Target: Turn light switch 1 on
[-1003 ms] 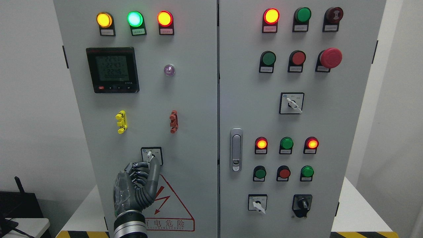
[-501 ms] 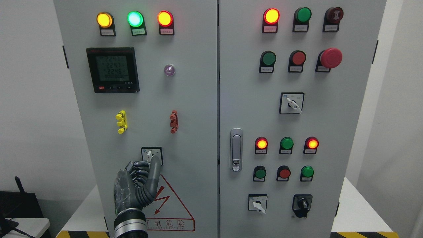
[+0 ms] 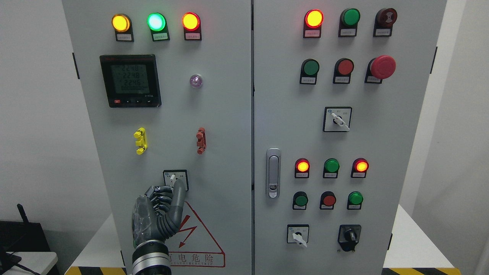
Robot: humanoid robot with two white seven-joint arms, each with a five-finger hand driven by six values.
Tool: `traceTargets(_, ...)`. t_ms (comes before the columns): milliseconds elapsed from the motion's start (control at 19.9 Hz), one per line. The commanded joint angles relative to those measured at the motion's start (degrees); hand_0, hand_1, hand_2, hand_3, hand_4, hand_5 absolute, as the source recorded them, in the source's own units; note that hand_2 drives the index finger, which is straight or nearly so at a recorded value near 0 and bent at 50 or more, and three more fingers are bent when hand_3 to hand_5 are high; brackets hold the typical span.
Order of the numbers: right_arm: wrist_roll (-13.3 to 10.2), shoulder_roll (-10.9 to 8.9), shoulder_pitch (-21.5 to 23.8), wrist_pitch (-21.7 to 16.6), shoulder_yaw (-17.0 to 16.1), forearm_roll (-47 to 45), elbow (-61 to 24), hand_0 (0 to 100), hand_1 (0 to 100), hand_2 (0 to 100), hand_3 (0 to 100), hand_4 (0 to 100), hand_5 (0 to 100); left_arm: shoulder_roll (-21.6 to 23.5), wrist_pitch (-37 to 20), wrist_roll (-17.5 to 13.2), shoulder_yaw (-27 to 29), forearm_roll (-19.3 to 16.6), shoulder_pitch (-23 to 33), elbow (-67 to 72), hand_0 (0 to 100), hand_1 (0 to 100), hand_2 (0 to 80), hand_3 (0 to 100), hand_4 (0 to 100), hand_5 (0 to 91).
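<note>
We count nine round lamps [image 3: 156,21], six push buttons [image 3: 310,67], four rotary switches [image 3: 175,178], one meter [image 3: 130,80], one hand [image 3: 158,214].

My head camera faces the grey control cabinet [image 3: 229,114] squarely and close; its two doors fill the middle of the frame.

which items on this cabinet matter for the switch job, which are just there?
Job:
- left hand, fingertips at the switch
- rotary switch on the left door

Bystanders:
- digital meter
- yellow clip
- red clip
- emergency stop button
- door latch
</note>
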Motion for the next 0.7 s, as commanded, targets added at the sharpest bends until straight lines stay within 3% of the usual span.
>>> traceTargets(0,0.0,0.03,0.0,0.0,1.0,-1.4,0.0,12,39,0,0,0,0,0.0,0.0,0.0,0.0,0.0,0.0,0.2,35,27,43.6,78,84,88.4)
traceTargets(652,0.0,0.03,0.0,-0.1,1.0,-1.4,0.0,12,39,0,0,0,0,0.1,0.7,-0.4,-0.1,0.0,-0.4,0.3,41,23,43.5,78,84,88.3)
